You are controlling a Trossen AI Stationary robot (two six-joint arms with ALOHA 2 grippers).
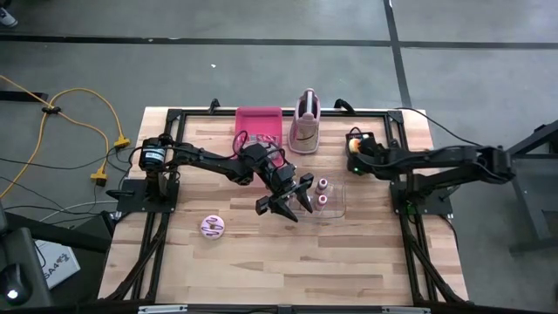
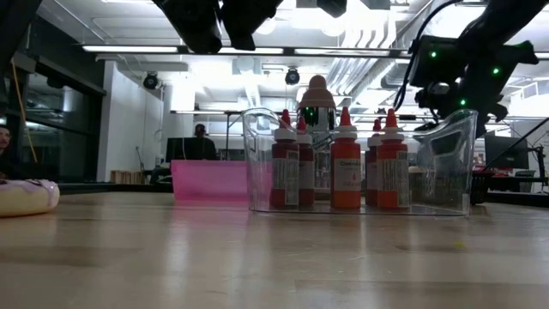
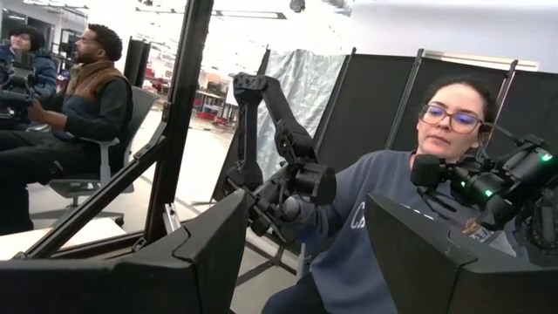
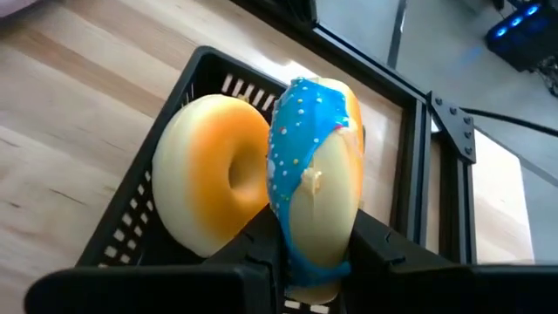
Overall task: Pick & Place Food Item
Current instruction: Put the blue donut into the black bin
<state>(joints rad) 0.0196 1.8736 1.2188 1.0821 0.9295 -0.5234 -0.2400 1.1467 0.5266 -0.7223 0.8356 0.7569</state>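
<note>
A black slatted basket point(image 4: 166, 174) stands at the table's far right point(image 1: 359, 139). A yellow-orange donut point(image 4: 209, 174) stands on edge in it. Right beside that one is a donut with blue sprinkled frosting point(image 4: 305, 157), also on edge, with my right gripper point(image 4: 318, 257) point(image 1: 363, 150) shut on it. My left gripper point(image 1: 286, 202) point(image 3: 305, 262) hangs open above the table's middle, just left of a clear bin of red bottles point(image 2: 343, 163), touching nothing. A pink-frosted donut point(image 1: 213, 227) point(image 2: 24, 196) lies flat on the table at the near left. My right gripper pinches the blue-frosted donut between its two fingers at the rim nearest the wrist point(image 4: 314, 249), one finger on the frosted face and one on the pale face. The fingers slant down from the table's right side. The donut stands on edge over the basket; whether it rests on the basket floor I cannot tell.
A pink tray point(image 1: 259, 126) and a pink-and-white upright object point(image 1: 304, 122) stand at the far middle. The clear bin point(image 1: 324, 196) holds several red bottles. Black frame rails point(image 1: 405, 227) run along the table's sides. People sit in the room beyond the table.
</note>
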